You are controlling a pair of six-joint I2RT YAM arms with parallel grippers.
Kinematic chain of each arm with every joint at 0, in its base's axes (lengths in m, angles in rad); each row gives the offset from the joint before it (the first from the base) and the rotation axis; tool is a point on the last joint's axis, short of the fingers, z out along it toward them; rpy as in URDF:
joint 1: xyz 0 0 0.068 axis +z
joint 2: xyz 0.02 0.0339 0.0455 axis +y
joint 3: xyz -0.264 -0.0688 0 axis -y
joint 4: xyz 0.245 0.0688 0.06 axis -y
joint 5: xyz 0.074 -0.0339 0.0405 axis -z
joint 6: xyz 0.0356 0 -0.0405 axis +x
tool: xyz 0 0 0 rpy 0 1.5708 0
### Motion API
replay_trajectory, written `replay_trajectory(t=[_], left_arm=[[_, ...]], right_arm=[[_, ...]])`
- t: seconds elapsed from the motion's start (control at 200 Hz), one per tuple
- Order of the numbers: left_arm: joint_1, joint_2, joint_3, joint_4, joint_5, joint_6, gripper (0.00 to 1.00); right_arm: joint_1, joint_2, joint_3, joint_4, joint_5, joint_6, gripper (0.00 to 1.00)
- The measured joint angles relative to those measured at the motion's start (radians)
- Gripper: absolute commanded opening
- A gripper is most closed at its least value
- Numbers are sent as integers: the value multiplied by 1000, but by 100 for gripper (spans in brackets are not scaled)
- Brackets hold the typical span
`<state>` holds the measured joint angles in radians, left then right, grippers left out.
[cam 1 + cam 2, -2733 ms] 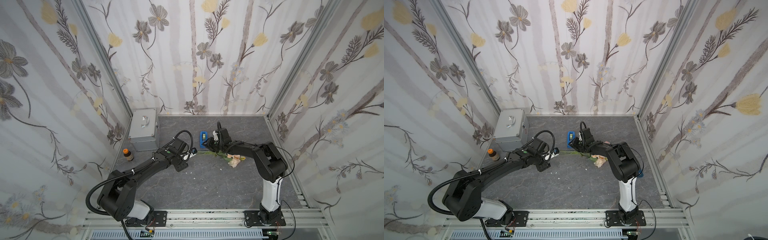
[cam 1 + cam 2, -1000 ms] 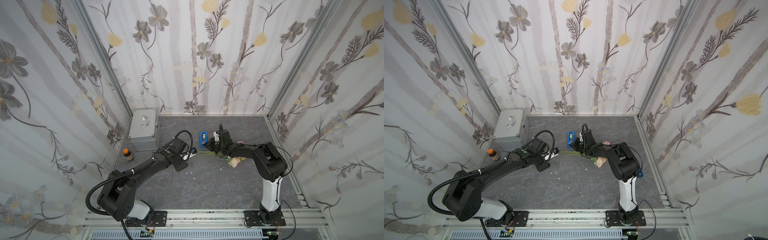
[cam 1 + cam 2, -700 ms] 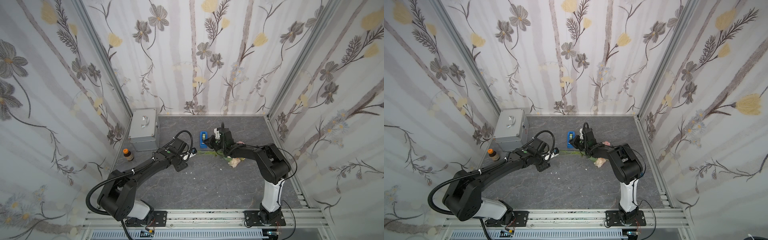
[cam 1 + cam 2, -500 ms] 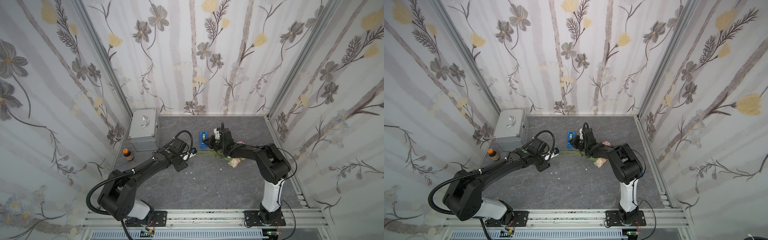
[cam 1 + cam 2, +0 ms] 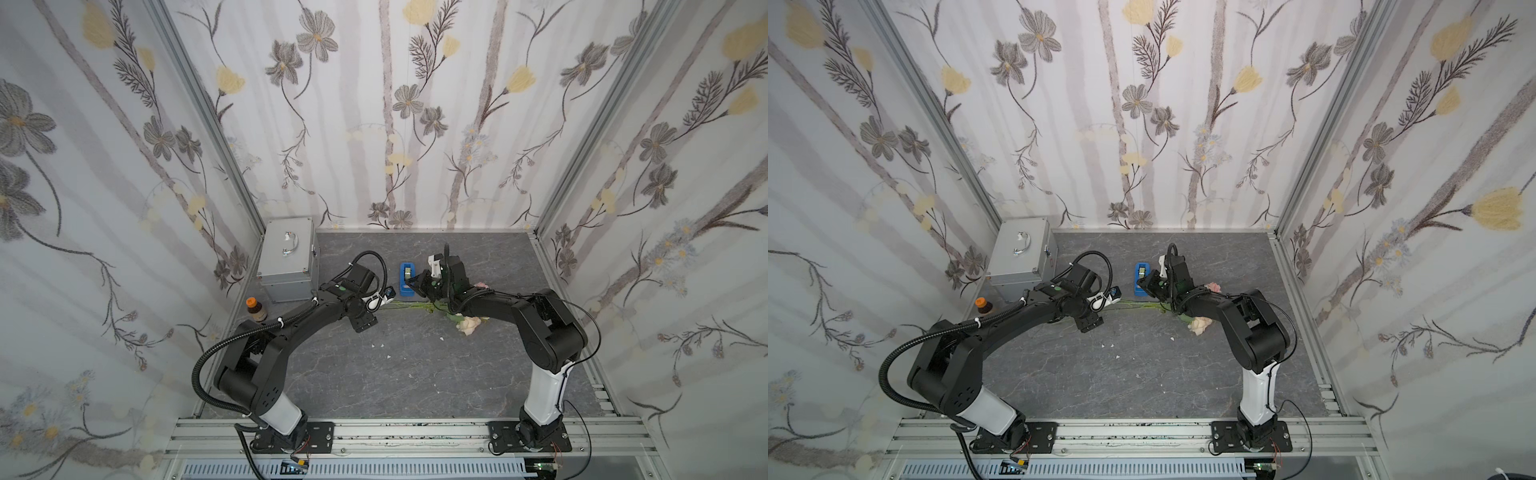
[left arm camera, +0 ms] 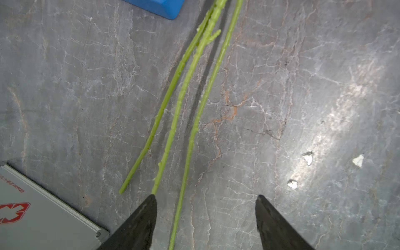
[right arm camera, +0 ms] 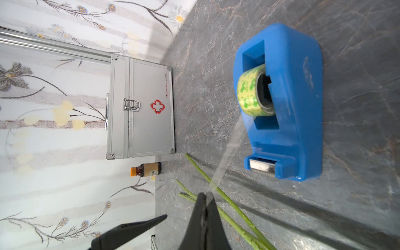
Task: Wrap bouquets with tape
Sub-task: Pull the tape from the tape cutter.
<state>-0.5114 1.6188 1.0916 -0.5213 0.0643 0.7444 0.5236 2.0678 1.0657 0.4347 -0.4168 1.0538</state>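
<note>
On veined grey stone (image 6: 303,86), right claw (image 7: 205,195) pinching glossy clear tape (image 7: 249,91), left claw (image 6: 206,197) spread astride a knobbly bouquet stem (image 6: 195,129).

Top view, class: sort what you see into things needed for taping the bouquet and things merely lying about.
Belongs to the job: bouquet, tape, blue dispenser, right claw pinching the tape strip, left claw open over the stems.
Lying about: silver case, brown bottle, white scraps.
</note>
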Motion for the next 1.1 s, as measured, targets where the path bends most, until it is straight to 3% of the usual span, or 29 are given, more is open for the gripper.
replay_trajectory(t=[0.315,0.854,1.099], left_arm=[[47,209,172,-49,98,138,76],[66,399,388,-168,209,286,79],[69,453,444,-197,208,309,73]], right_arm=[[7,-43,-26,-6,0,-1,0],[11,-79,-58,-21,11,-11,0],[17,-84,-66,-21,26,-11,0]])
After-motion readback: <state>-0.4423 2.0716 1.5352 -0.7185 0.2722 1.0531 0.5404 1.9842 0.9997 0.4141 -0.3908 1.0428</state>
